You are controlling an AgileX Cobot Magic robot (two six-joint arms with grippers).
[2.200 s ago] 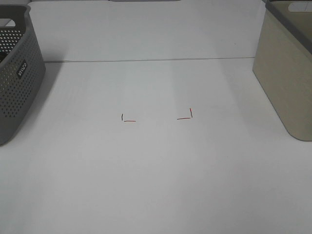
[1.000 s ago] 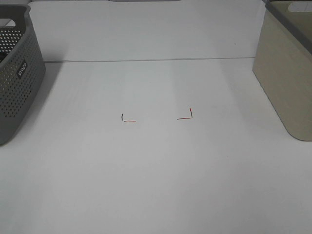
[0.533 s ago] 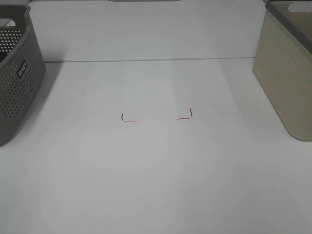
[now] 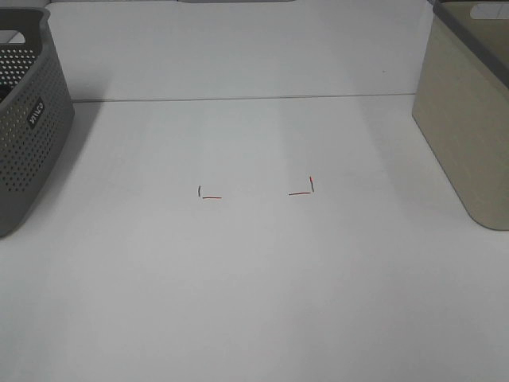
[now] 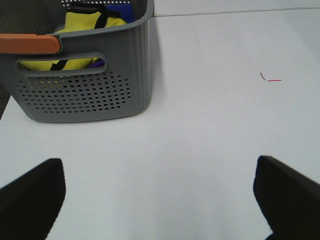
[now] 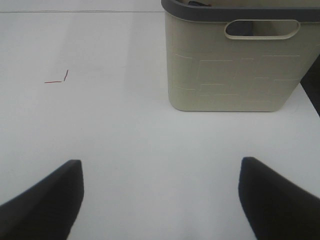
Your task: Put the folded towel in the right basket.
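Two baskets flank a white table: a grey perforated basket at the left edge and a beige basket at the right, with two red corner marks drawn between them near the middle. No towel is seen on the table in any view; whether it already lies in the beige basket cannot be told, since only a dark scrap at that basket's rim is shown in the right wrist view. Yellow and blue cloth is seen inside the grey basket. The left hand and the right hand are both held spread wide, with nothing between the fingers, each above bare table near its own basket. If the towel is still to be fetched, it is judged best located first, gripped across its folded edge so the layers are kept together, lifted clear of the beige rim, and lowered well inside before release. Against the earlier high views nothing is found changed: baskets and marks lie as they did.
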